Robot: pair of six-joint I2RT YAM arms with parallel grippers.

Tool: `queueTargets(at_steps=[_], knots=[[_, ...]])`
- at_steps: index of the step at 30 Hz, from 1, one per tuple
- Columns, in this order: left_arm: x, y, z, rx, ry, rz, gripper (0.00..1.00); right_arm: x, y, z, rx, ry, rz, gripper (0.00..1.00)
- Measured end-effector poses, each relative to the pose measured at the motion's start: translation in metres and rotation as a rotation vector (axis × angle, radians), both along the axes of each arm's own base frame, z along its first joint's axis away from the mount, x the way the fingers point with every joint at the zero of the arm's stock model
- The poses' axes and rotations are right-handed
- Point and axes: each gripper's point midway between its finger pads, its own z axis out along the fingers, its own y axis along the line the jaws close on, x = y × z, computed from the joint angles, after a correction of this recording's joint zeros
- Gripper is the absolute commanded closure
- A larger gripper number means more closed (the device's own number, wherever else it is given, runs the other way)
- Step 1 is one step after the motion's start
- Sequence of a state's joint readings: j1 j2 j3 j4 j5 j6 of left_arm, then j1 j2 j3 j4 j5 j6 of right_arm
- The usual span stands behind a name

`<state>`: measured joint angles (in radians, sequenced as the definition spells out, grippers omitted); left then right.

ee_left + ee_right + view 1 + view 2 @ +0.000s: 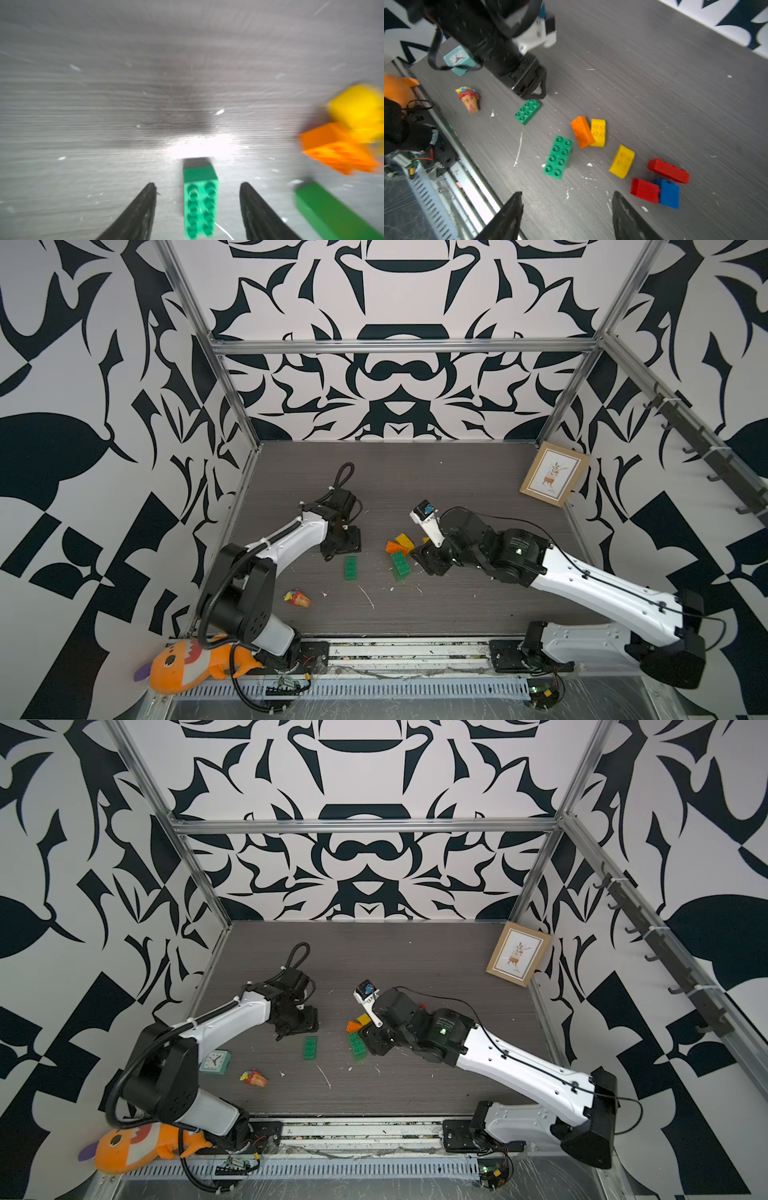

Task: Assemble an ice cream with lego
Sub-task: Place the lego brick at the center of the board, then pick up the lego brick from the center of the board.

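Note:
A green brick of the lego lies flat on the table, studs up, between the fingers of my left gripper, which is open and apart from it on both sides. In a top view the left gripper hangs just behind this brick. To its right lie a second green brick, an orange brick, two yellow bricks, two red bricks and a blue brick. My right gripper is open over bare table, holding nothing.
A small ice-cream cone toy lies near the front left. A teal clock stands beside the left arm. A framed picture leans at the back right. An orange plush lies off the table's front left corner.

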<state>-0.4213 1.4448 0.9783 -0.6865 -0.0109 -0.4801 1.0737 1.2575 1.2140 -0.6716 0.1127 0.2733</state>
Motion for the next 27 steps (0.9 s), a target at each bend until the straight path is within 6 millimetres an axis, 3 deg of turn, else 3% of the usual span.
queueTargets(at_steps=[3, 7, 10, 13, 16, 21, 22, 27], knots=[[0.017, 0.012, 0.078, -0.071, -0.203, 0.023, 0.24, -0.008, 0.039, -0.004, 0.002, 0.046, 0.014, 0.30], [0.019, 0.021, 0.197, -0.143, -0.529, 0.005, 0.22, -0.015, 0.072, -0.036, -0.036, 0.123, -0.005, 0.30], [0.000, 0.027, 0.242, -0.174, -0.667, -0.020, 0.21, -0.011, 0.091, -0.069, -0.091, 0.176, -0.041, 0.29], [-0.017, 0.035, 0.254, -0.172, -0.719, -0.037, 0.18, -0.005, 0.105, -0.099, -0.138, 0.219, -0.078, 0.29], [-0.024, 0.040, 0.247, -0.152, -0.709, -0.044, 0.16, -0.002, 0.120, -0.121, -0.168, 0.255, -0.089, 0.28], [-0.033, 0.044, 0.239, -0.130, -0.683, -0.055, 0.16, 0.001, 0.148, -0.145, -0.184, 0.298, -0.076, 0.27], [-0.037, 0.046, 0.239, -0.130, -0.685, -0.055, 0.12, 0.003, 0.152, -0.149, -0.187, 0.304, -0.074, 0.27], [-0.056, 0.054, 0.251, -0.140, -0.735, -0.051, 0.08, 0.009, 0.161, -0.166, -0.206, 0.333, -0.077, 0.26]])
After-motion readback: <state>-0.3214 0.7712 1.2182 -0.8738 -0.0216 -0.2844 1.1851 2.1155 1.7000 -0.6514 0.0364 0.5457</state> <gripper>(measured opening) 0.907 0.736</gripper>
